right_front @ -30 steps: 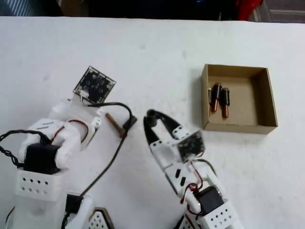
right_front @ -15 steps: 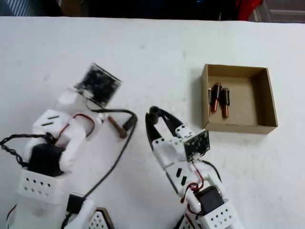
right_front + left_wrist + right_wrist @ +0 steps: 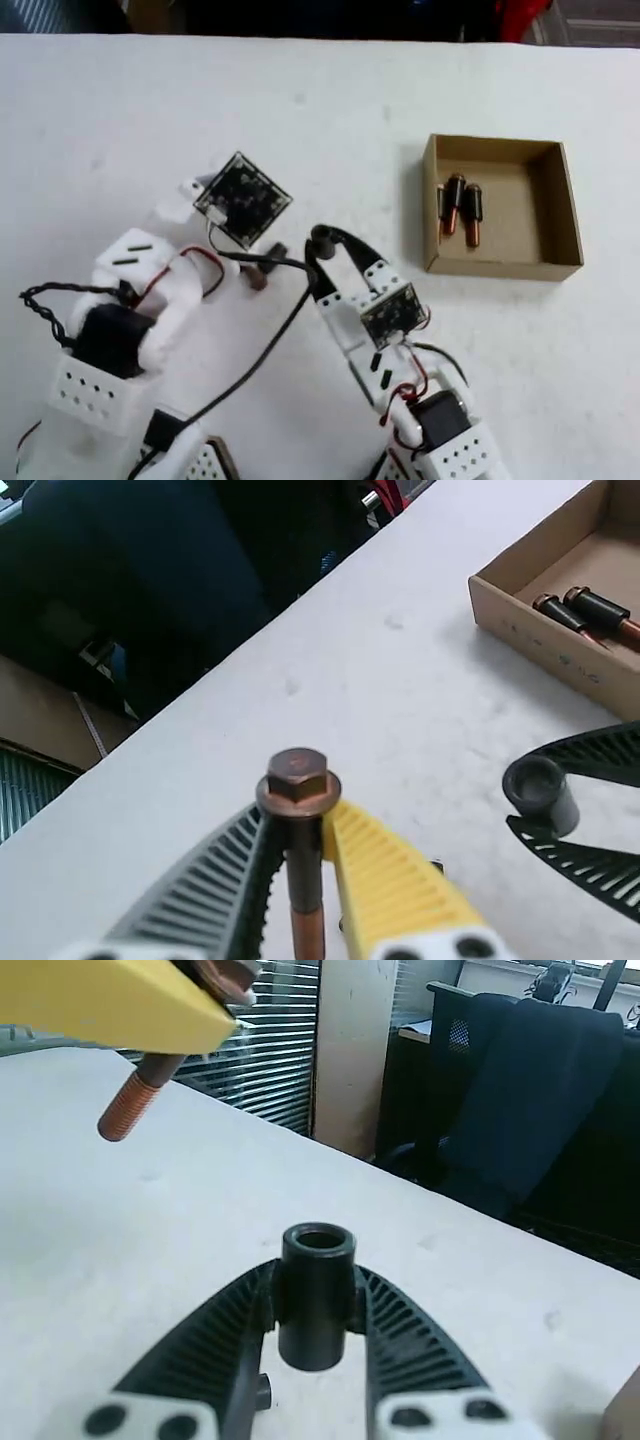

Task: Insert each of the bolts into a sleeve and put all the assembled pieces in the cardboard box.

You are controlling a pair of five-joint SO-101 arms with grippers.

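A copper bolt [image 3: 298,780] is being gripped just below its head by the closed jaws of the left gripper [image 3: 298,825], above the white table [image 3: 300,100]. A black sleeve [image 3: 317,1260] is being clamped upright between the right gripper [image 3: 315,1290] jaws close by, while assembled pieces [image 3: 460,210] are being housed in the cardboard box [image 3: 500,268].

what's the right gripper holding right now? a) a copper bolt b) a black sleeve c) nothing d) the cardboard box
B: the right gripper grips the upright black sleeve between its fingers; the copper bolt is in the left gripper.
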